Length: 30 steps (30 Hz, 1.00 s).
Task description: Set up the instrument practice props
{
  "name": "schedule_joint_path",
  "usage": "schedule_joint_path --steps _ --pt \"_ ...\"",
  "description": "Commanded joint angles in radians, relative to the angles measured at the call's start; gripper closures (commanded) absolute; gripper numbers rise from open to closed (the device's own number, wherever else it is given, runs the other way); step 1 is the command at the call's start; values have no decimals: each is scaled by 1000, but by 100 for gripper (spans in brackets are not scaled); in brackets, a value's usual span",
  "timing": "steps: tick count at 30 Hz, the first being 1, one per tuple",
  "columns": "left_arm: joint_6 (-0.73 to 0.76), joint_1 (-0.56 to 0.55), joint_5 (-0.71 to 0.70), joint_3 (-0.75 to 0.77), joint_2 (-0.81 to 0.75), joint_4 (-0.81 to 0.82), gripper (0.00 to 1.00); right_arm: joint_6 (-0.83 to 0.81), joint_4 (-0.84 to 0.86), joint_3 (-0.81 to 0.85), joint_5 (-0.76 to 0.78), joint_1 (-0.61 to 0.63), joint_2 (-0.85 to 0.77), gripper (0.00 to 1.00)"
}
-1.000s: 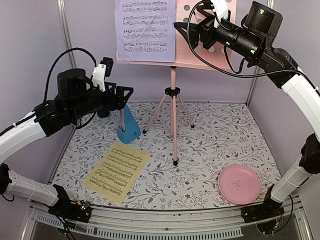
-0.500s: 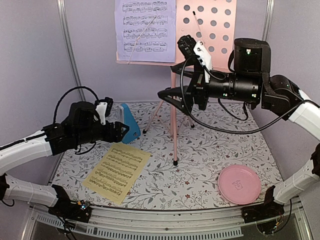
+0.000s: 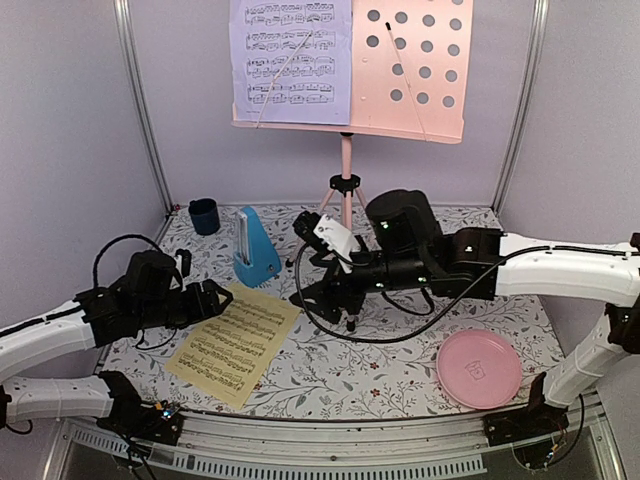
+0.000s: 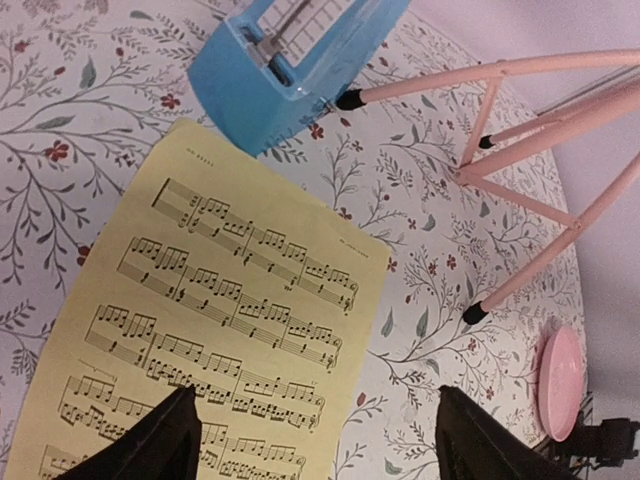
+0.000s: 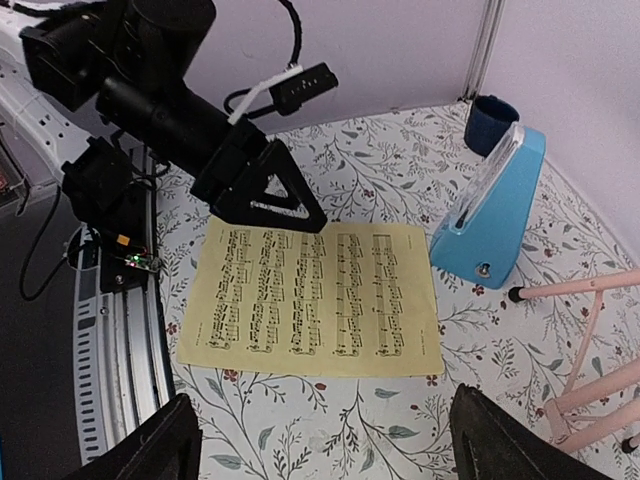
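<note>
- Left gripper (image 4: pixel 320 440): jaws apart with nothing between them, poised over the yellow music sheet (image 3: pixel 235 343); the fingertips do not touch the paper.
- Right gripper (image 5: pixel 320 440): jaws spread wide and empty, reaching leftward across the middle of the table (image 3: pixel 430 270), in front of the stand's feet.
- Yellow music sheet: flat on the table near the front left corner.
- Blue metronome (image 3: pixel 255 255): upright just behind the yellow sheet, toward the left edge.
- Pink music stand (image 3: pixel 346 180): on its tripod at the middle of the rear edge; the lavender music sheet (image 3: pixel 290 60) rests on the left half of its perforated desk (image 3: pixel 415 70).
- Pink plate (image 3: pixel 479 368): front right corner.
- Dark blue cup (image 3: pixel 204 215): rear left corner.
</note>
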Motion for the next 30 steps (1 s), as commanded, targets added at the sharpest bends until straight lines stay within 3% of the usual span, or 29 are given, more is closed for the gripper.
schedule_joint_path --steps 1,7,13,20,30 --pt "-265 4 -80 -7 -12 -168 18 62 88 58 33 -6 162 13" --pt "-576 -79 -151 -29 -29 -324 17 121 141 146 -40 -46 362 16" --pt "-777 -131 -199 -32 -35 -477 17 148 153 240 -56 -84 526 22" --pt "-908 -172 -179 -59 -22 -510 20 159 162 320 -39 -123 643 28" --pt "-1012 -221 -156 -131 29 -423 22 120 134 406 17 -143 755 37"
